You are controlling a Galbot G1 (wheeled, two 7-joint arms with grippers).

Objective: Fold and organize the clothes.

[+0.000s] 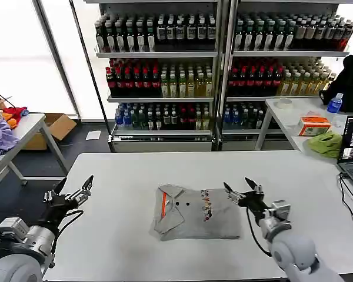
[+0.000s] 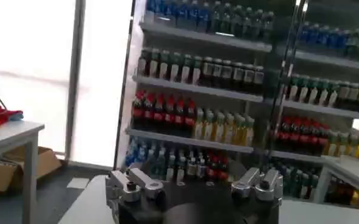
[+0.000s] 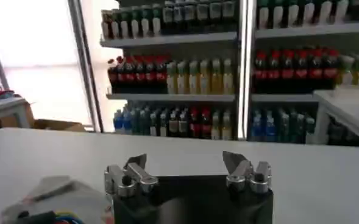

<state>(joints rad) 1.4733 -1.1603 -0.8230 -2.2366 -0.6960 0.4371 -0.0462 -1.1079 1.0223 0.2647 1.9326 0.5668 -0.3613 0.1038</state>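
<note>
Polo shirt (image 1: pixel 197 213), soft grey knit, folded rectangular.

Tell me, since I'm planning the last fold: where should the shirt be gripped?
Probably its right edge, beside the open right end effector, coming in low from the right. The shirt lies flat, already folded into a rectangle, collar to the left.

Soft matt grey cloth polo shirt (image 1: pixel 197 212), smooth matt white table (image 1: pixel 135 176), silvery metal tool fingers (image 3: pixel 127 180)
</note>
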